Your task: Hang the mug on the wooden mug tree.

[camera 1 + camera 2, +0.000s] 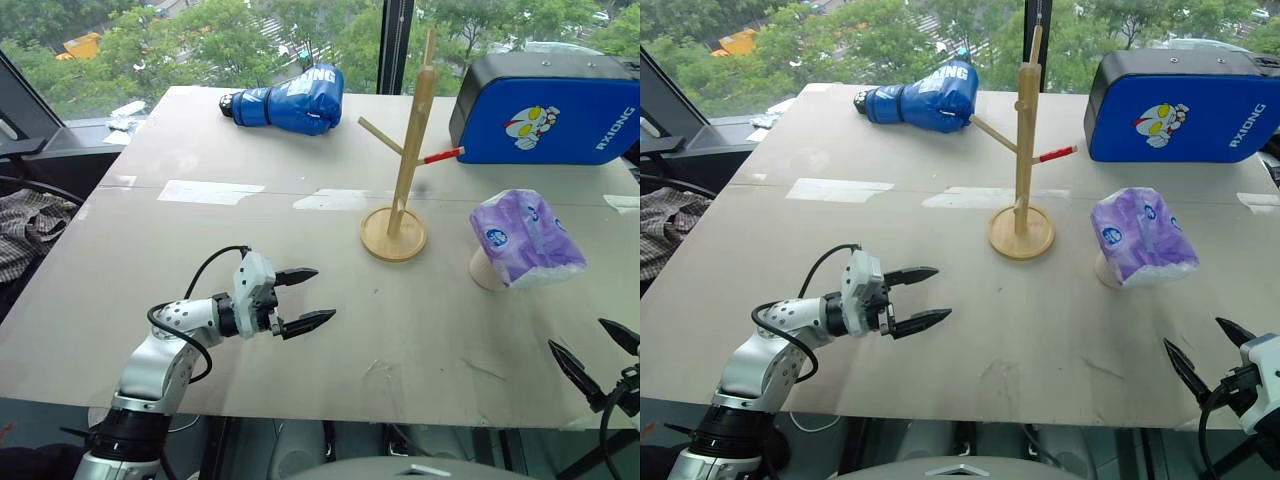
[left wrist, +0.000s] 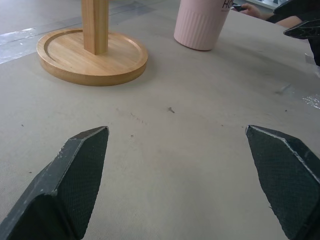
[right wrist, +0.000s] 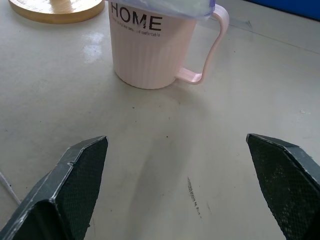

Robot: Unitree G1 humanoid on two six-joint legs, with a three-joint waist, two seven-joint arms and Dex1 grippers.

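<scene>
1. While the purple tissue packet is lying on top of it, the mug is standing upright on the table, just right of the wooden mug tree.
2. Both the left gripper and the right gripper are hovering with jaws spread wide, grasping nothing.

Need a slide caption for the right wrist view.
Open right claw faces the mug, purple tissue packet resting on top.

Ribbed glossy mug, matt table
</scene>
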